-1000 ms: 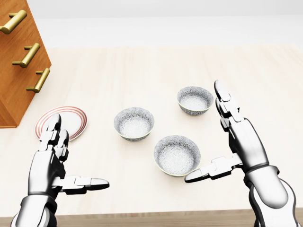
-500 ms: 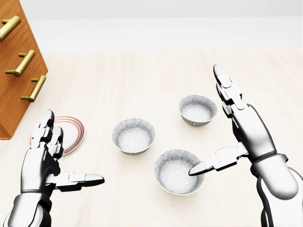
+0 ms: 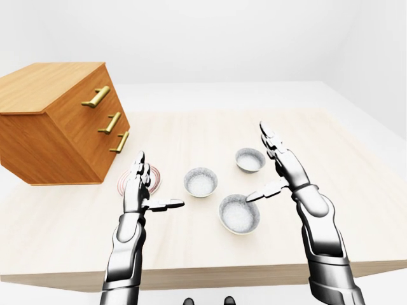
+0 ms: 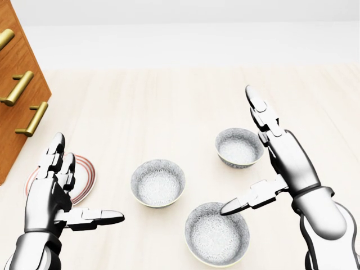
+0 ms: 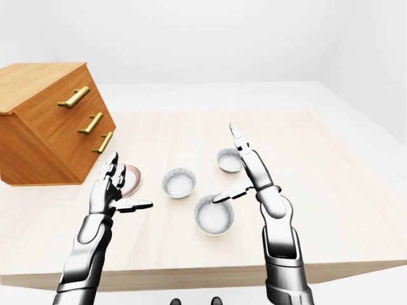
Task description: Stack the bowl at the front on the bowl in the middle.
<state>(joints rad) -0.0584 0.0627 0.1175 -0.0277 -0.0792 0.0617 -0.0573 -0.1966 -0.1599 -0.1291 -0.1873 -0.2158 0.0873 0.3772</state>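
The front bowl (image 4: 217, 237) sits nearest the table's (image 4: 169, 101) near edge, the middle bowl (image 4: 158, 182) just beyond it to the left. The right hand (image 4: 269, 163) hovers spread, thumb over the front bowl's rim. The left hand (image 4: 56, 194) is spread too, beside a striped plate (image 4: 84, 177).

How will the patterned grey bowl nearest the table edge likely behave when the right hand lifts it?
The patterned grey bowl looks rigid and ceramic-like, so probably fragile. Its smooth curved wall may slip in the open right hand. Sitting upright on the pale wooden table, it seems unlikely to roll.
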